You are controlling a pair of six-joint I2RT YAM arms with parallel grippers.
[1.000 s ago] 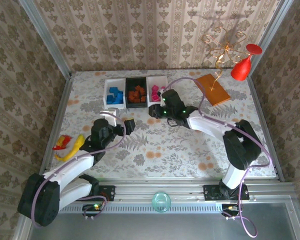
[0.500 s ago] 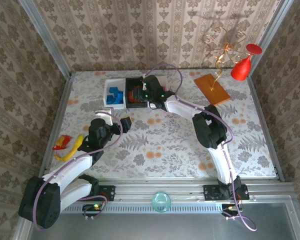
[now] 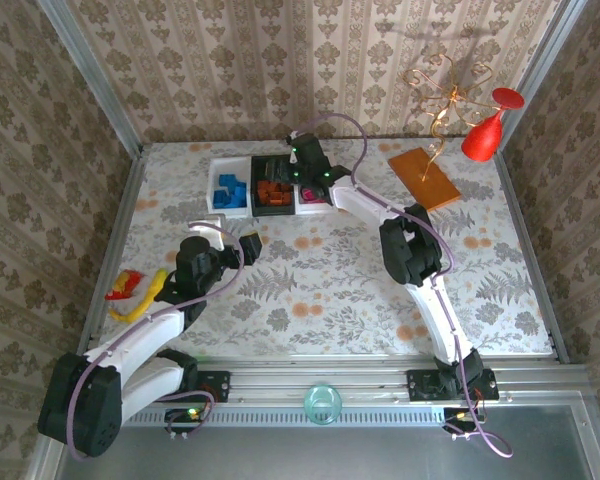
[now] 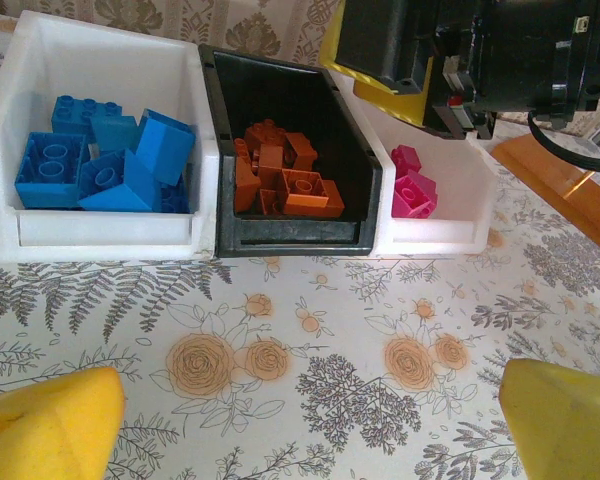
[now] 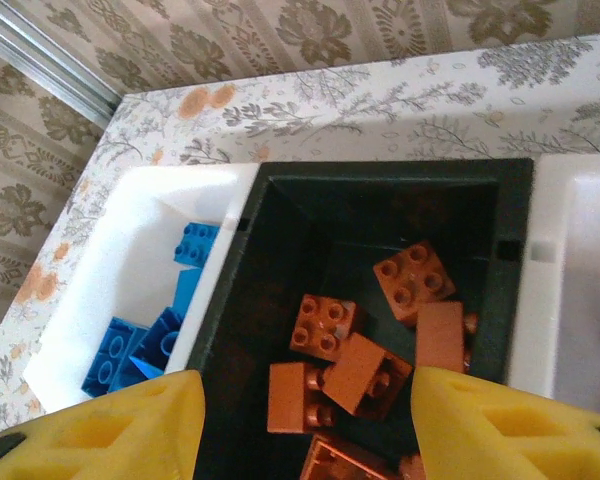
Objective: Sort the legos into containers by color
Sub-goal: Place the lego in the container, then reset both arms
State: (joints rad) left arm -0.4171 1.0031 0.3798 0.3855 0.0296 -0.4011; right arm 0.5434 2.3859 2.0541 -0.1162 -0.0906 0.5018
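Three containers stand in a row at the back. The left white tray (image 4: 100,240) holds blue legos (image 4: 105,150), the black tray (image 4: 290,240) orange-brown legos (image 4: 285,180), and the right white tray (image 4: 430,235) pink legos (image 4: 412,185). My right gripper (image 3: 290,170) hangs over the black tray (image 5: 380,170). It is open, its yellow fingers (image 5: 100,430) wide apart above the orange-brown legos (image 5: 365,370) and holding nothing. My left gripper (image 3: 238,238) hovers over bare tablecloth in front of the trays, open and empty (image 4: 310,430).
An orange-brown board (image 3: 426,178) lies at the back right, near a red glass (image 3: 485,130) and a gold wire ornament (image 3: 442,95). Yellow and red items (image 3: 135,290) lie by the left edge. A teal cup (image 3: 322,402) sits on the front rail.
My right arm swung left and back, from in front of the pink tray to above the black tray, and its jaws opened. The left arm barely moved.
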